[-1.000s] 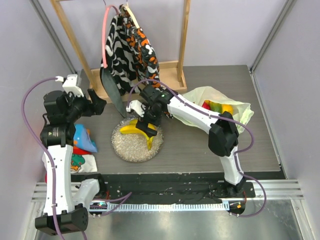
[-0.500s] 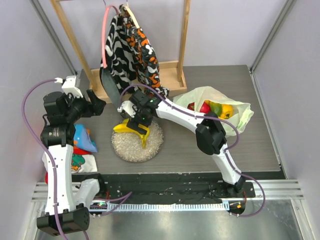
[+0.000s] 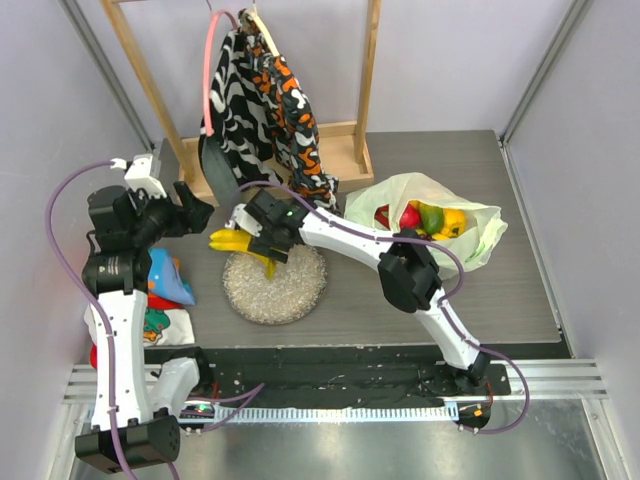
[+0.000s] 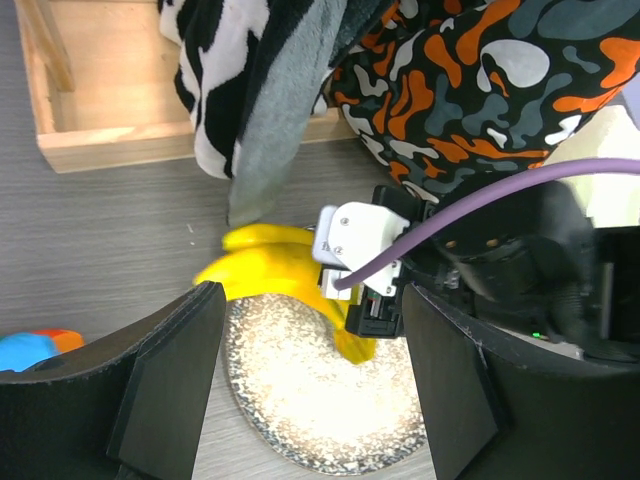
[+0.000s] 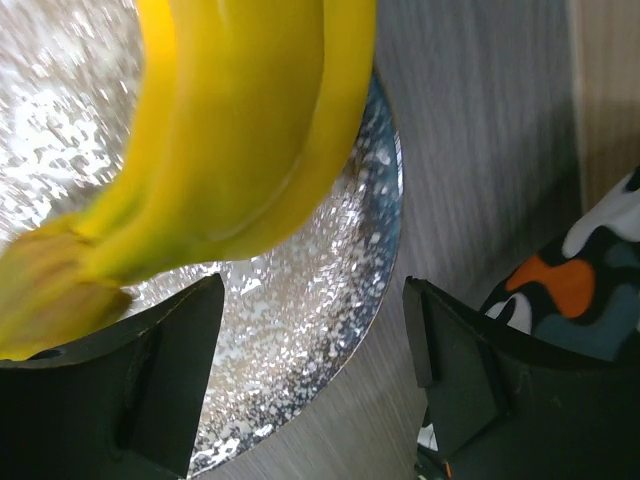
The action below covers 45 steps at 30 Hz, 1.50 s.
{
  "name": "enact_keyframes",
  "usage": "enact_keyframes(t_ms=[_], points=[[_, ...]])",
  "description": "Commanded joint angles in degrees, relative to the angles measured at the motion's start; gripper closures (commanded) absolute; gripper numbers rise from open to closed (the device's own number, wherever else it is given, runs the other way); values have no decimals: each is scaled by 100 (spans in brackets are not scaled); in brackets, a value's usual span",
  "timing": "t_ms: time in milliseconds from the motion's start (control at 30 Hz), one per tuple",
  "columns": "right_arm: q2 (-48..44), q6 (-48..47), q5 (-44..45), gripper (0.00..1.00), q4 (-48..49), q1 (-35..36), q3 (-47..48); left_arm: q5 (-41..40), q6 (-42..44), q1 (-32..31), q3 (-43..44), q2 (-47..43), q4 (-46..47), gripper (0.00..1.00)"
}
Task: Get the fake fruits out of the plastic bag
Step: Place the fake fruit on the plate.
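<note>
A yellow banana bunch (image 3: 232, 240) lies across the far-left rim of a speckled plate (image 3: 285, 295), partly off it. My right gripper (image 3: 264, 238) hovers right over the bunch's stem end. In the right wrist view the bunch (image 5: 230, 130) sits ahead of the right gripper (image 5: 312, 290), whose jaws are open with only plate between them. The pale-green plastic bag (image 3: 482, 240) lies at the right, mouth open, with a red fruit (image 3: 408, 215) and a yellow-orange one (image 3: 452, 220) inside. My left gripper (image 3: 196, 214) hangs open to the left of the bunch (image 4: 265, 275), holding nothing.
A wooden rack (image 3: 340, 150) stands at the back, with the black-orange-white cloth (image 3: 262, 100) hanging down to the table just behind the plate. Colourful soft items (image 3: 165, 280) lie at the left table edge under my left arm.
My right arm swung left across the plate, and the banana bunch went with it from the plate's middle to its far-left rim. Its jaws narrowed slightly. The left arm stayed put.
</note>
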Motion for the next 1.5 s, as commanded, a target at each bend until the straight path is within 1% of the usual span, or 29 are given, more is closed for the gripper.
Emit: enact_keyframes(t_ms=[0,267,333,433,467,533,567,633,667,733,800,967,1167,1200,1233,1300,1333,1400,1467], points=[[-300,-81,376,19,53,116,-229,222,-174,42,-48,-68,329,24],[-968,332,419,13,141,503,-369,239,-192,50,22,-103,321,24],[-1144,499,463,14,167,590,-361,239,-200,50,-4,-121,294,24],[-1311,1148,201,17,167,591,-308,257,-209,50,-39,-156,277,24],[-1338,1516,104,19,159,608,-308,265,-218,50,-48,-165,277,24],[-1277,1904,50,23,132,617,-326,292,-253,77,-66,-191,286,24],[-1242,2271,68,22,132,617,-343,301,-279,86,-57,-192,268,24],[-1084,2494,103,20,123,609,-387,310,-288,121,-31,-227,242,25],[-1013,2834,147,18,132,617,-387,310,-288,156,-31,-227,207,24],[-821,3030,305,17,141,617,-379,301,-262,173,-22,-262,163,24],[-671,3110,323,17,158,609,-317,309,-253,235,-13,-288,136,24],[-83,3022,788,18,316,565,34,380,-376,437,-13,-393,136,24],[104,2654,1263,22,405,442,-18,398,-376,464,-31,-446,83,24],[51,2575,1246,24,396,415,-79,415,-376,464,-48,-438,83,24],[16,2391,1176,31,405,372,-210,424,-376,464,-48,-446,83,24],[-107,2179,1009,41,413,362,-351,424,-402,464,-66,-429,110,24],[-151,2100,1017,49,431,354,-483,441,-429,464,-92,-429,136,24],[-282,1959,1139,51,492,345,-659,459,-490,472,-127,-429,180,24],[-353,1837,1263,49,589,345,-747,485,-534,490,-145,-429,241,24]])
